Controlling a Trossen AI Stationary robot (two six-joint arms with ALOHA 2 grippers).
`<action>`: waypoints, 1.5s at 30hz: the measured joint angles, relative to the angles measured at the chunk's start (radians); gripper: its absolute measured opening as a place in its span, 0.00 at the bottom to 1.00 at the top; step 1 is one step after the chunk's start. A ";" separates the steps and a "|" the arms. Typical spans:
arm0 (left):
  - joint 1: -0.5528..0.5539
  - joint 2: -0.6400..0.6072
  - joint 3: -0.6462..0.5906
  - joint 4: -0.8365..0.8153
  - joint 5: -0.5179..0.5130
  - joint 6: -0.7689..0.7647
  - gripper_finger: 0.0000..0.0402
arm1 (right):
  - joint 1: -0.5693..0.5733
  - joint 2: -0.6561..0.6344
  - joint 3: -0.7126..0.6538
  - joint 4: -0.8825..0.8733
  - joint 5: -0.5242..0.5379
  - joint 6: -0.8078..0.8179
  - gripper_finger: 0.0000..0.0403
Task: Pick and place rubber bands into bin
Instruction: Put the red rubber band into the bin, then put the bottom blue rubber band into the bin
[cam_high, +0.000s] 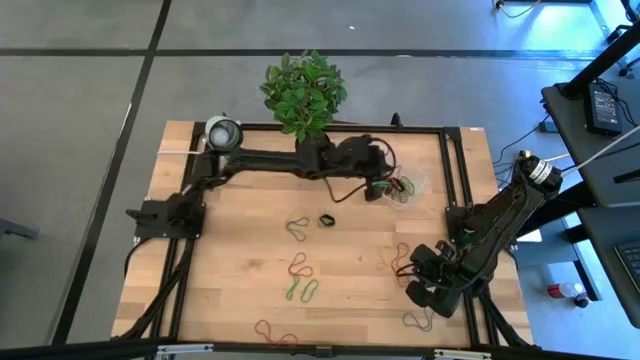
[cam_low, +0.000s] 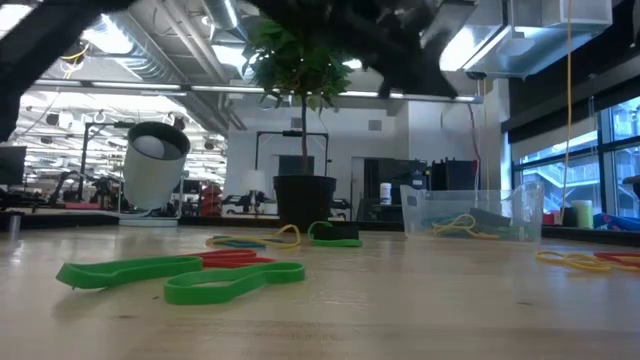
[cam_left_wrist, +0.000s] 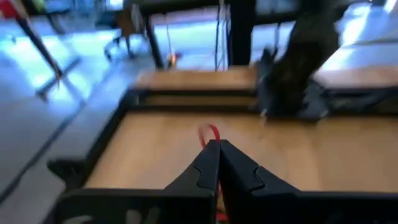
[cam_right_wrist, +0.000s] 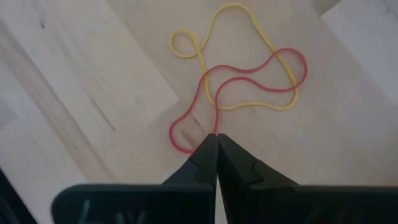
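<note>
Right gripper (cam_right_wrist: 216, 138) jaws closed, empty, red band (cam_right_wrist: 249, 74) lying straight ahead; left gripper (cam_left_wrist: 217, 146) jaws closed on red strand (cam_left_wrist: 210, 132), near the bin (cam_high: 408, 186).

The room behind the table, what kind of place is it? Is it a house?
Probably not a house. It looks like a big workshop or lab: bare pipes and strip lights run along the ceiling, tall windows line one side, and machines stand in the background.

- Left arm stretched across the far side of the worktop (cam_high: 250, 250), its left pincer (cam_left_wrist: 217, 144) raised, fingers pressed together.
- Right arm folded at near right corner, right pincer (cam_right_wrist: 216, 137) low, fingers pressed together.
</note>
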 joint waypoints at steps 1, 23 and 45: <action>0.009 0.031 0.019 -0.008 0.001 -0.012 0.00 | -0.002 0.000 0.000 0.000 0.000 0.000 0.03; 0.007 0.158 0.084 -0.316 0.035 -0.177 0.32 | 0.037 0.000 0.000 -0.002 0.000 -0.001 0.03; -0.212 -0.368 -0.230 -0.595 -0.059 -0.252 0.00 | 0.027 0.012 0.013 0.015 -0.248 0.280 0.01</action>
